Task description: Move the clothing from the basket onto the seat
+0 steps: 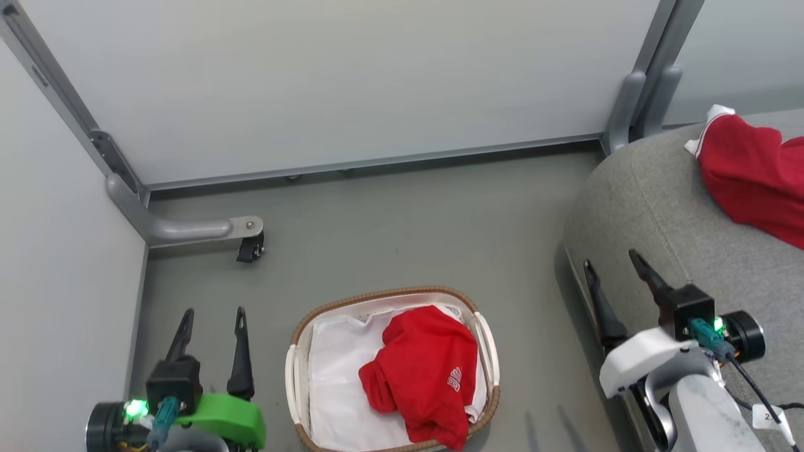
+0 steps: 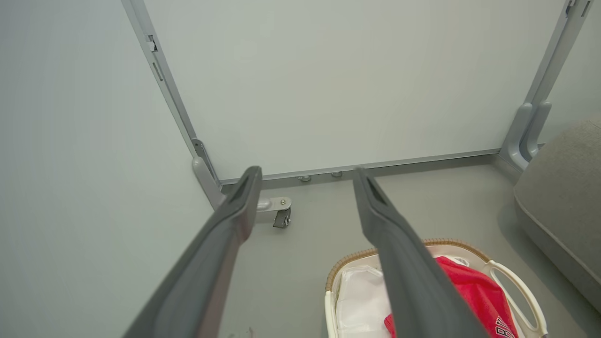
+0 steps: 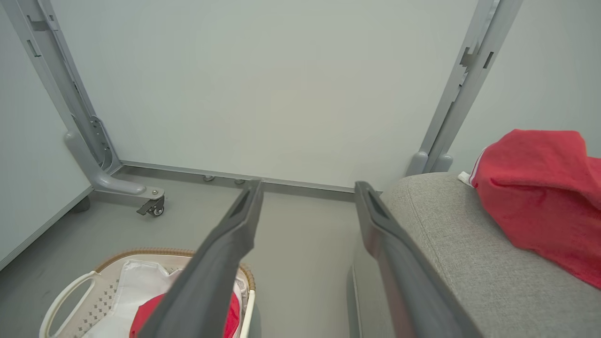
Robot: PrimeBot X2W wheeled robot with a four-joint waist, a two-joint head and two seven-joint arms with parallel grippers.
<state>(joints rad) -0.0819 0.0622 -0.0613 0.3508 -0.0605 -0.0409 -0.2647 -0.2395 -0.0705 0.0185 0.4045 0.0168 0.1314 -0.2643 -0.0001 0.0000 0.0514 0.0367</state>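
in the basket (image 1: 383, 294), a red garment (image 1: 424, 370), white lettering unreadable, lies on a liner (image 1: 339, 370); a second garment (image 1: 754, 176) on the seat (image 1: 659, 207). left claw (image 1: 213, 314), right claw (image 1: 610, 258): wide, empty.

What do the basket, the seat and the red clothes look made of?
Basket: white moulded plastic by its perforated walls, rim wrapped in brown weave, perhaps rattan. Seat: matte grey woven upholstery, its weave visible. Red garment in the basket and red garment on the seat: soft cloth, crumpled; fibre unclear.
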